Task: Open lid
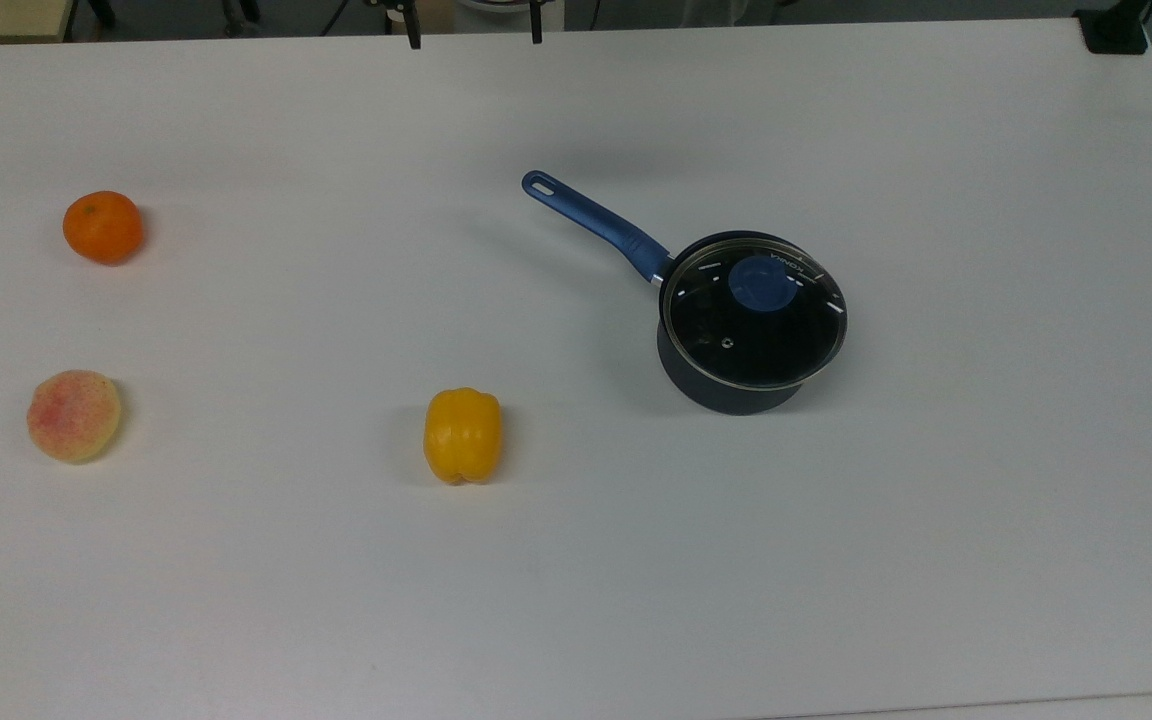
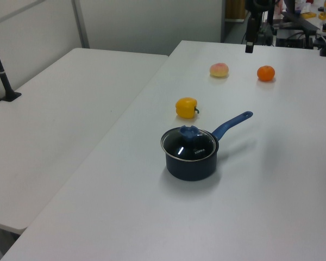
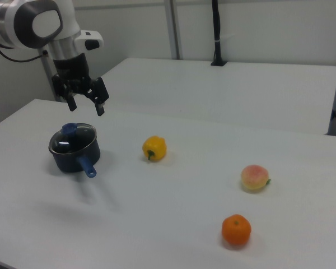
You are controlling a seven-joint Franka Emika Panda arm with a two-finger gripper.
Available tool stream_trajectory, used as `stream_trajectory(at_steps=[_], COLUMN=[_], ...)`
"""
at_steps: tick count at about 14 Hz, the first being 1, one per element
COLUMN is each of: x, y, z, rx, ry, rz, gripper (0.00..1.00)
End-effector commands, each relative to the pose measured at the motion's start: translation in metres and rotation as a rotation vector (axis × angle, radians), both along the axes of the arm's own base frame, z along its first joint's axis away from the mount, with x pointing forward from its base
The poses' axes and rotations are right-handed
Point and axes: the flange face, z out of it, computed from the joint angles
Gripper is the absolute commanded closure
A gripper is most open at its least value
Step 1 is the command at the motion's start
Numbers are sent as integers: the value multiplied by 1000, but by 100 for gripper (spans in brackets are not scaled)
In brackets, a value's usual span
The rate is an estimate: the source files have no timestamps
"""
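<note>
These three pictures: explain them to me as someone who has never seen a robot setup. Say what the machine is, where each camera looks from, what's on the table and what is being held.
The machine is a robot arm; its two-finger gripper hangs open in the air, in the right view high above the end of the pot's handle, holding nothing. All three pictures show the same white table at one moment: the top view looks down on it, while the left view and right view look across it from opposite sides.

On the table stands a dark saucepan with a blue handle. Its glass lid with a blue knob sits closed on it. There are also a yellow bell pepper, a peach and an orange, all standing apart from the pan.
</note>
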Motion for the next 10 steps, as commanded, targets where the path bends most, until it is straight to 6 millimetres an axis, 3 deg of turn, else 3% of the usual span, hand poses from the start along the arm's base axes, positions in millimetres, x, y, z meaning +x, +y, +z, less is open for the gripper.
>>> stream_trajectory(at_steps=[1,10], x=[-7,-7], y=[1,2], z=[1,3], rx=[21,10], ry=[-7,-8], rz=[4,20], gripper=[0,0])
